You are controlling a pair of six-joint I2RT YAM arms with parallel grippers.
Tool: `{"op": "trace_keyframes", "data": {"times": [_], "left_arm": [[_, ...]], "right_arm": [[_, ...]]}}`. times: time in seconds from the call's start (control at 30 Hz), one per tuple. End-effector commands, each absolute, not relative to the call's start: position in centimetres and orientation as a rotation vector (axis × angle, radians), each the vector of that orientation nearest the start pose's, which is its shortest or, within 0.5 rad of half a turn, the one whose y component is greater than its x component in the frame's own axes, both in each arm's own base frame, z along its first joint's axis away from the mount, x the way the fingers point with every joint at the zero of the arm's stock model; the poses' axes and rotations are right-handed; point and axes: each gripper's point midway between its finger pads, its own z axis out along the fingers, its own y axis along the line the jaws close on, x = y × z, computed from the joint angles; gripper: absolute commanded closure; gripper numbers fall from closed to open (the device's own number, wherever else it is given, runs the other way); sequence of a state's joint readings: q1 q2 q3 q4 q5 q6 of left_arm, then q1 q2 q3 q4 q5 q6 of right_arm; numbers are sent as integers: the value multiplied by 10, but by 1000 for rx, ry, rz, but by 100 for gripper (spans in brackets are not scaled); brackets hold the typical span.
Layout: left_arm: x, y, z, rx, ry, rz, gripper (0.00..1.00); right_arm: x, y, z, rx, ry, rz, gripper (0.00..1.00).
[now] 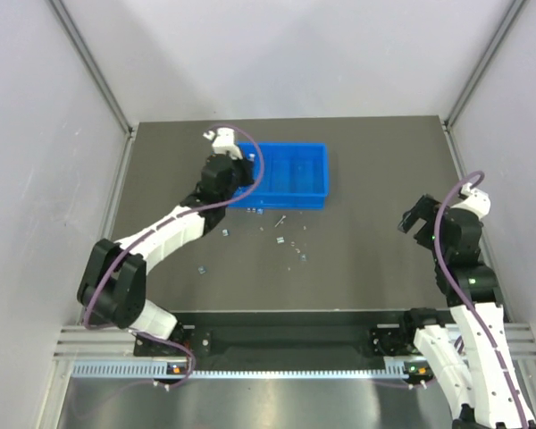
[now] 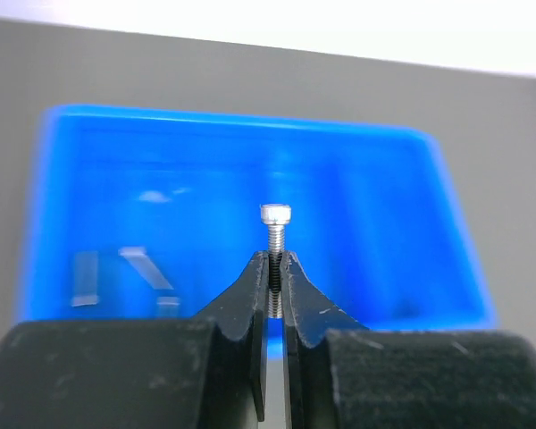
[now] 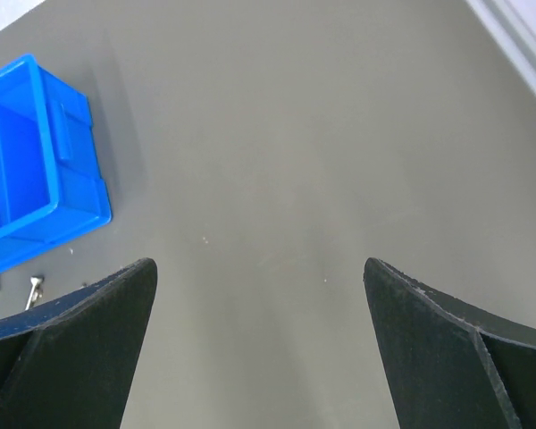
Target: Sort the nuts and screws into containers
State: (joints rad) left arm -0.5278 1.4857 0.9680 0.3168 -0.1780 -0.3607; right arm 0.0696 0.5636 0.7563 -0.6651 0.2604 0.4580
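Dark grey table (image 1: pixel 366 161) carries loose screws and nuts (image 1: pixel 293 243) nearest the arms; the right gripper (image 3: pixel 259 268) hangs spread wide and empty, off to the side. Farther out, the left gripper (image 2: pixel 275 268) pinches one screw (image 2: pixel 275 217) by its shaft above the blue tray (image 2: pixel 250 121), head up, likely ready to drop it in.

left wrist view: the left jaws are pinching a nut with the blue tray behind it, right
Not a nut. The left wrist view shows the left jaws pinching a screw, thin shaft clamped between them, small head above the tips. The blue tray is indeed behind it.
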Motion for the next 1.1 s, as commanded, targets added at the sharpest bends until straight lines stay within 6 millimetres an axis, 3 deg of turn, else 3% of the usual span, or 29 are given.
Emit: {"op": "trace_keyframes", "data": {"times": [0.0,0.17,0.3,0.47,0.53,0.63,0.77,0.8,0.93,1.07], "left_arm": [[451,-180,226,-164,1771,-362,96],[477,-145,194,-252,1839,-225,96],[488,-139,173,-242,1872,-155,96],[496,-131,162,-241,1888,-89,96],[496,-131,159,-233,1907,-77,91],[493,-130,167,-240,1920,-84,74],[474,-153,198,-159,1908,-230,50],[469,-158,203,-137,1906,-257,39],[429,-194,213,-5,1940,-406,38],[372,-236,192,216,1998,-500,38]], "right_arm": [[244,-5,221,548,1908,116,0],[248,-4,217,547,1916,119,0],[249,-6,218,545,1913,106,0],[248,-7,219,540,1913,99,1],[247,-7,220,535,1911,99,0],[247,-6,219,527,1916,101,0],[248,-2,210,515,1937,115,0],[248,-2,207,517,1945,118,0],[247,-1,209,515,1942,120,0],[245,-4,210,520,1931,104,0]]}}
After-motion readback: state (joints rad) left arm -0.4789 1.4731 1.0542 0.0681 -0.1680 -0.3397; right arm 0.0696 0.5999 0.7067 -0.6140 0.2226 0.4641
